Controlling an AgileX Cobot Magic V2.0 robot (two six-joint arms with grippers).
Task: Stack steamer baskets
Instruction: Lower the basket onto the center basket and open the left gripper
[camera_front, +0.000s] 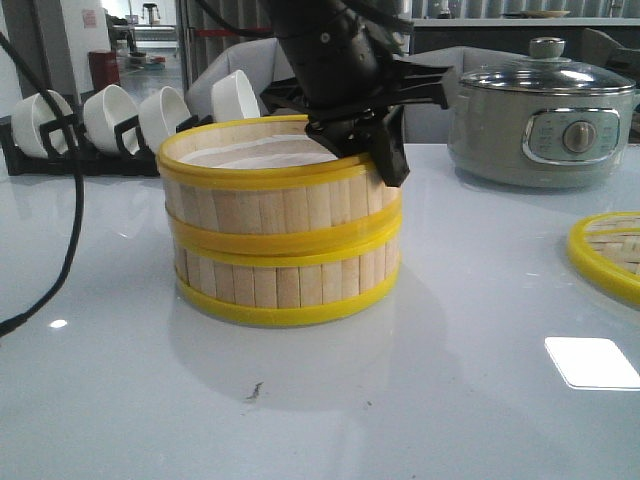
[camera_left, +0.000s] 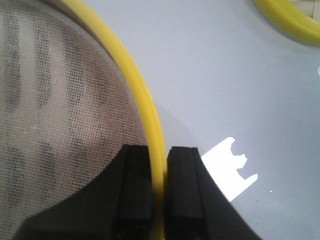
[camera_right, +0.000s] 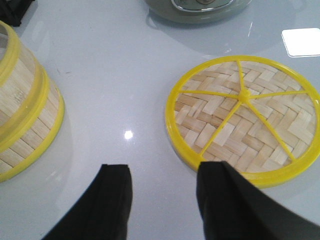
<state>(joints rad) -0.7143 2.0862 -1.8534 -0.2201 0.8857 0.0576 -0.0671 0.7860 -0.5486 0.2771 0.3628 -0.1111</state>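
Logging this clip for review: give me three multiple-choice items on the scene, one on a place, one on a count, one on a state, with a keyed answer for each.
1. Where does the lid lie?
A. on the table, right of the stack
B. on the top basket
C. on the pot

2. How many steamer baskets are stacked?
A. one
B. two
C. three

3. What is the left gripper doing?
A. hanging open
B. pinching the top basket's rim
C. holding a bowl

Answers: 1 A, it lies flat on the table. 2 B, two slatted tiers show. 3 B, its fingers straddle the yellow rim.

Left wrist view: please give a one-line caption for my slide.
Left gripper pinches the top basket's yellow rim, white liner inside.
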